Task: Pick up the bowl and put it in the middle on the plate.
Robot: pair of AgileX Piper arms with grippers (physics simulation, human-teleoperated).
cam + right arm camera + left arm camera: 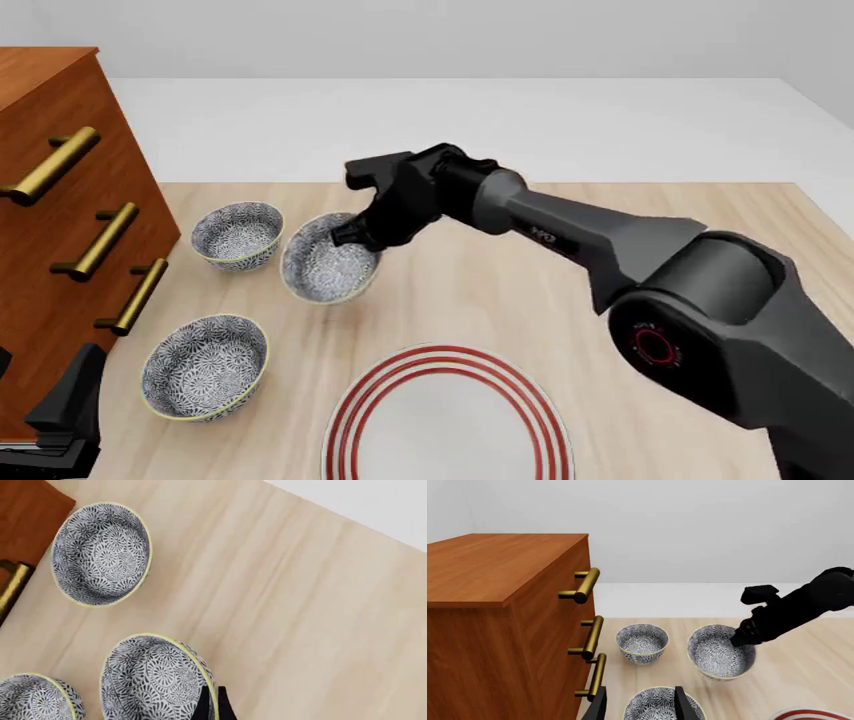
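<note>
Bowls, three in all, sit on the pale wooden table (pixel 694 215), alike in blue-grey floral pattern. One plate (pixel 447 420) with three red rings lies at the near edge. The bowl (pixel 328 260), tilted, is clamped at its rim by the right gripper (pixel 350 235), just right of a second bowl (pixel 239 235); the third bowl (pixel 206 366) lies nearer, on the left. One wooden cabinet (pixel 54 180) with three brass handles stands far left. The left gripper (pixel 639 705) hangs near the third bowl, fingers apart. Small lettering on the right arm is unreadable.
</note>
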